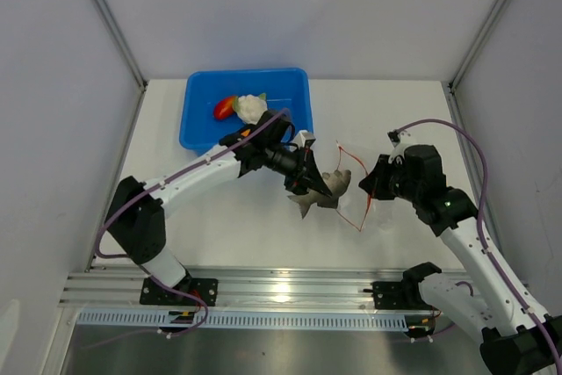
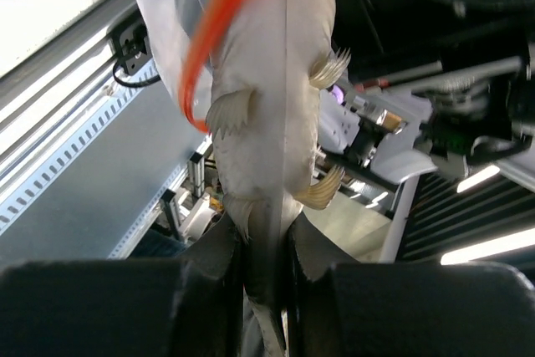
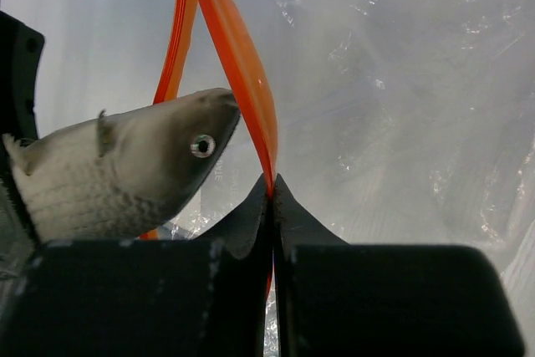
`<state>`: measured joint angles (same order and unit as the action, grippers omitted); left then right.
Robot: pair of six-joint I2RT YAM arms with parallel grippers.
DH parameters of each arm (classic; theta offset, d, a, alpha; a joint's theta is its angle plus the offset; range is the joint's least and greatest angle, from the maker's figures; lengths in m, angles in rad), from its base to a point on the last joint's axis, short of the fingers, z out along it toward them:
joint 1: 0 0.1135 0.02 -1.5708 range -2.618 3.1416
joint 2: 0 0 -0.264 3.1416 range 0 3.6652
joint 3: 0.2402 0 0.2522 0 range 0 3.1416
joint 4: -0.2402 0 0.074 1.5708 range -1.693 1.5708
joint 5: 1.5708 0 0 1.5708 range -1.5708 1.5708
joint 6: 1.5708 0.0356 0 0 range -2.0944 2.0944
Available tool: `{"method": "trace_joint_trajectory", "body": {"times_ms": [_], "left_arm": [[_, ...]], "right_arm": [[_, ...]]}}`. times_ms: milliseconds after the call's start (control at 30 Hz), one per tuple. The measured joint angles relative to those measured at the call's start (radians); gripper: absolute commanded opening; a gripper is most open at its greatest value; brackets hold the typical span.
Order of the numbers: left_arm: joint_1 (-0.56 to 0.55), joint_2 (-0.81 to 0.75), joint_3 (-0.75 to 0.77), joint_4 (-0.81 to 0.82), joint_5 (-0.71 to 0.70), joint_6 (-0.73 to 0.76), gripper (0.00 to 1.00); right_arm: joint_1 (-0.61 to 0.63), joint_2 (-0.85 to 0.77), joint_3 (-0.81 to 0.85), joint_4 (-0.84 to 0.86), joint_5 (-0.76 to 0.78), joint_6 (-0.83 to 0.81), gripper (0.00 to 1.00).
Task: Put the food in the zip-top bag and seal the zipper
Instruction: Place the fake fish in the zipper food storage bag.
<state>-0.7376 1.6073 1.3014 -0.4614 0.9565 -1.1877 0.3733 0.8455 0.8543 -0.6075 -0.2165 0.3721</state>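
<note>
My right gripper (image 3: 272, 192) pinches the zipper (image 3: 238, 73) to hold the zip-top bag (image 3: 401, 81) open, so my left gripper (image 2: 266, 240), clamped on the toy fish (image 3: 125, 177), can insert it headfirst beside that zipper.

So the left arm (image 1: 202, 169) stretches to mid-table, left gripper (image 1: 313, 183) clamped on the fish (image 1: 338, 182). The right arm (image 1: 457, 217) is folded inward, right gripper (image 1: 370, 189) pinching the zipper (image 3: 242, 73).

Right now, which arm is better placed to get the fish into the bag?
Left. The left claw is shut on the fish, its head at the mouth of the bag. The right claw is pinching the zipper, holding it open.
</note>
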Motion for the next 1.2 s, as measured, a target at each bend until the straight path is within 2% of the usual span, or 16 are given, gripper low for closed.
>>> {"method": "trace_joint_trajectory", "body": {"times_ms": [267,500,800,1200], "left_arm": [[-0.022,0.073,0.004,0.080,-0.013,-0.090,0.00],[-0.026,0.080,0.043,0.115,-0.092,-0.133,0.01],[-0.034,0.188,0.150,0.150,-0.168,-0.121,0.01],[-0.039,0.209,0.154,0.127,-0.200,-0.029,0.01]], "right_arm": [[0.009,-0.006,-0.008,0.000,0.002,0.035,0.00],[0.016,-0.018,-0.023,-0.001,0.002,0.076,0.00],[0.018,0.004,-0.029,0.000,-0.010,0.171,0.00],[0.017,0.021,-0.027,-0.018,-0.008,0.217,0.00]]}}
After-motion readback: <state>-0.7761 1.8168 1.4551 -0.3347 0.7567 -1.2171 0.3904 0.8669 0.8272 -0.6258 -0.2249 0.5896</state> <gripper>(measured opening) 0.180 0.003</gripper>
